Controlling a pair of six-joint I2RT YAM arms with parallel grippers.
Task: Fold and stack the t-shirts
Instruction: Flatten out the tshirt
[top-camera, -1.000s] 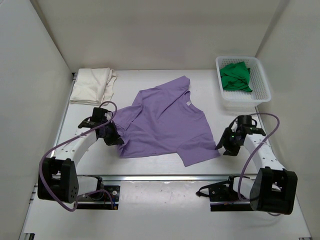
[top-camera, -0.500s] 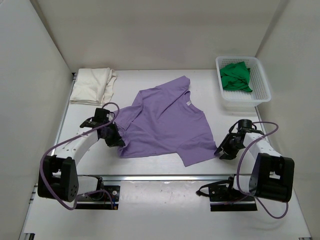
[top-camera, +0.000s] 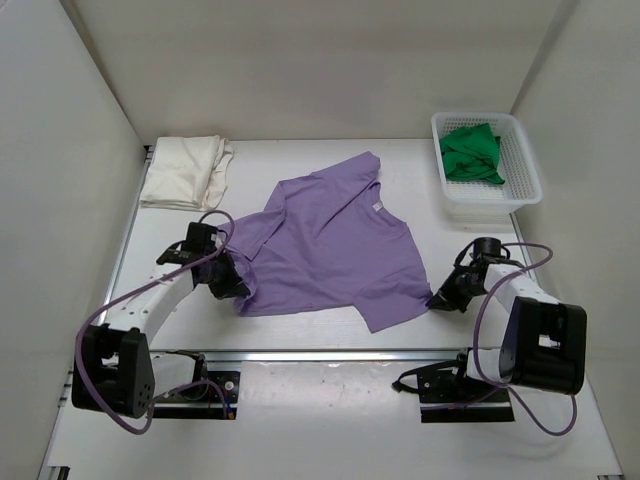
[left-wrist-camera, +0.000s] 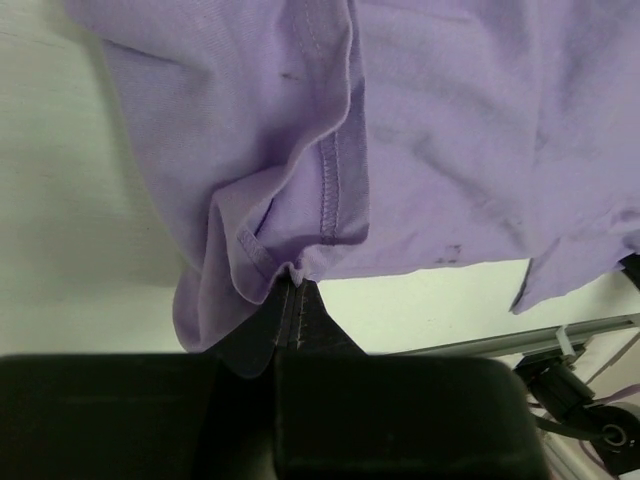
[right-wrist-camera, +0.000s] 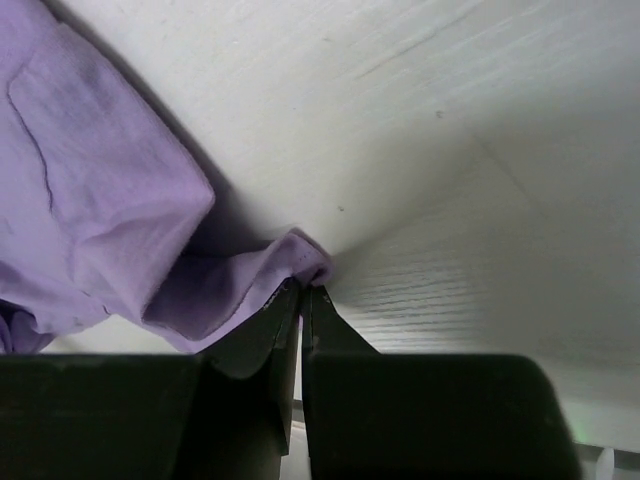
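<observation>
Looking down from above, you see the lavender t-shirt (top-camera: 335, 240) spread open and lying askew across the middle of the table (top-camera: 300, 335). Your left gripper (top-camera: 232, 285) sits low at the shirt's near-left corner. In the left wrist view its jaws are pressed together on a bunched fold of purple cloth, with a stitched hem curling just above the fingertips. Your right gripper (top-camera: 440, 298) sits at the shirt's near-right corner. In the right wrist view its jaws are clamped on a small pinch of the purple edge, right down at the table surface, with the rest of the cloth rumpled off to the left of the view. The cream-white t-shirt (top-camera: 185, 172) lies folded at the far-left corner of the table, well apart from both arms. The green t-shirt (top-camera: 470, 152) lies crumpled inside the white lattice basket (top-camera: 525, 170) at the far right, also well away from the purple one.
</observation>
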